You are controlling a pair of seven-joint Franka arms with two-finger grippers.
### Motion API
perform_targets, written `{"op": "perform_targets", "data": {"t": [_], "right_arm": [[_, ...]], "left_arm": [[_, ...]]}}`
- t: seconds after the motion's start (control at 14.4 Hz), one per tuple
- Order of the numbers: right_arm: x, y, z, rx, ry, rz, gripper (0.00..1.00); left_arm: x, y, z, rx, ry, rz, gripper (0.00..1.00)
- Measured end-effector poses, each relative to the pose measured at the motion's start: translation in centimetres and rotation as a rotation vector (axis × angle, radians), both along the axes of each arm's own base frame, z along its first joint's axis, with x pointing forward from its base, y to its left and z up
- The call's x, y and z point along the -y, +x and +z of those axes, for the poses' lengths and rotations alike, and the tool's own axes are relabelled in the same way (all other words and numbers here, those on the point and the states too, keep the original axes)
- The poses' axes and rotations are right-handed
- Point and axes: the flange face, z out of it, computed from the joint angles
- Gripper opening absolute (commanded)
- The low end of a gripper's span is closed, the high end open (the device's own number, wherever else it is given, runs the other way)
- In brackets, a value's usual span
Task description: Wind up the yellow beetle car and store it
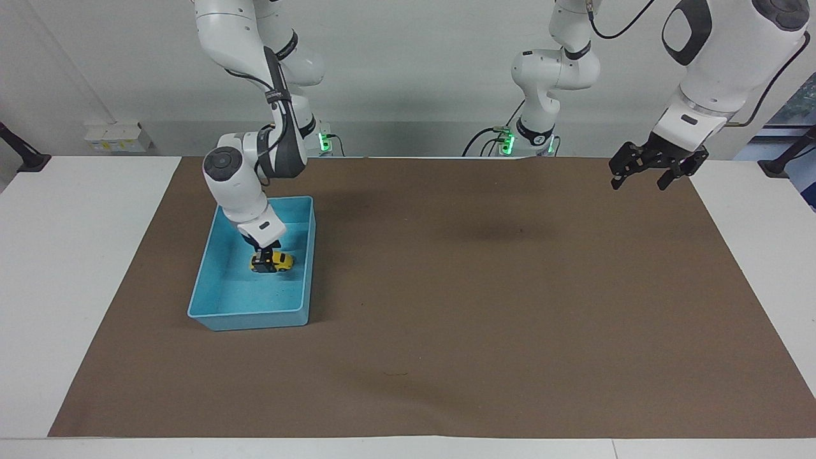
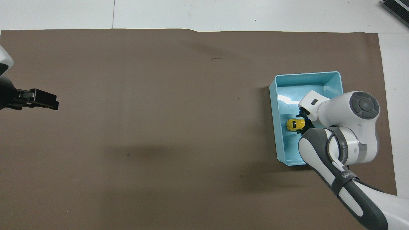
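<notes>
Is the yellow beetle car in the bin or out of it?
In: the yellow beetle car sits inside the light blue bin, with the right gripper at it.

A high camera across the white bench (image 1: 89, 268) faces both robots from a distance; another, steeply overhead at the robots' end, looks forward. Both share the brown rectangular paper mat (image 1: 484, 306) and light blue plastic bin (image 2: 278, 127).

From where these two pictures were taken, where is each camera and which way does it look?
Facing view: high across the table, looking at both robots; both arms show in part, right pincer at the yellow car.
Overhead view: above the robots' end, looking down; left pincer and right arm show.
Shared: the blue bin, car and brown mat.
</notes>
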Motion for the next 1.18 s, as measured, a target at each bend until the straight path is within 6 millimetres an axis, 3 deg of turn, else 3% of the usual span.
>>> {"op": "perform_targets", "data": {"t": [0.14,0.56,0.9,1.18], "right_arm": [[-0.1,0.9,1.9,-0.017,-0.003,-0.025,1.0],[-1.7,3.5,11.0,-0.013,-0.011,-0.241,1.0],[-2.0,4.4,17.0,-0.001,-0.004,-0.56,1.0],[-4.4,3.3,22.0,0.016,-0.003,-0.888,1.0]], "left_arm": [[0.0,0.0,0.0,0.0,0.0,0.0,1.0],[0.0,0.0,0.0,0.0,0.0,0.0,1.0],[0.0,0.0,0.0,0.0,0.0,0.0,1.0],[0.0,0.0,0.0,0.0,0.0,0.0,1.0]]}}
